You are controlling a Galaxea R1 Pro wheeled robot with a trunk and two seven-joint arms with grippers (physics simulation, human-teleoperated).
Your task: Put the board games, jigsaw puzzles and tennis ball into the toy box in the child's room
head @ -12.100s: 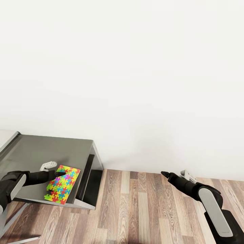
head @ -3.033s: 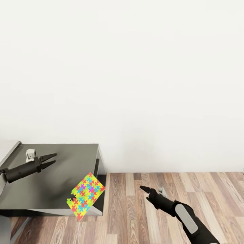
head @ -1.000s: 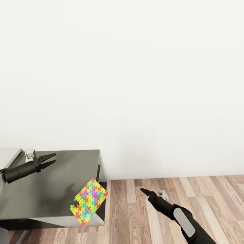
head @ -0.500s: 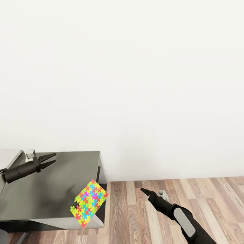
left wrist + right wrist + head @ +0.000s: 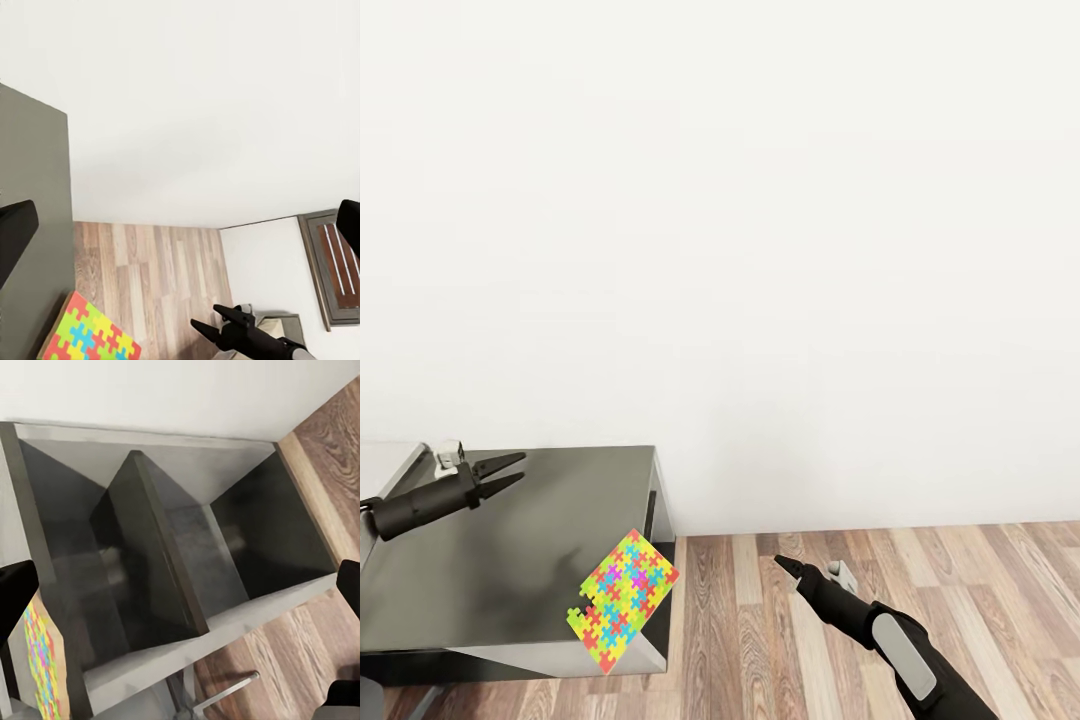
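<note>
We log the jigsaw puzzle [image 5: 623, 598] at the near right corner of the dark grey tabletop [image 5: 490, 540], tilted, with its lower corner hanging past the edge. It is a flat sheet of yellow, pink, green and blue pieces. In the left wrist view the same sheet [image 5: 88, 335] sits at the tabletop's edge next to the wood plank floor [image 5: 146, 277].

Left end effector [image 5: 508, 472] hovers above the tabletop's far left part, well apart from the puzzle, its two fingers spread and nothing between them. Right end effector [image 5: 787, 566] is out over the floor [image 5: 920, 580], beside the tabletop's right end and pointing left toward the table's open side; we cannot tell from these views whether its fingers are parted or closed. The right wrist view looks into open dark compartments [image 5: 180, 562] under the tabletop, with the puzzle's coloured edge [image 5: 41, 664] at one side.
</note>
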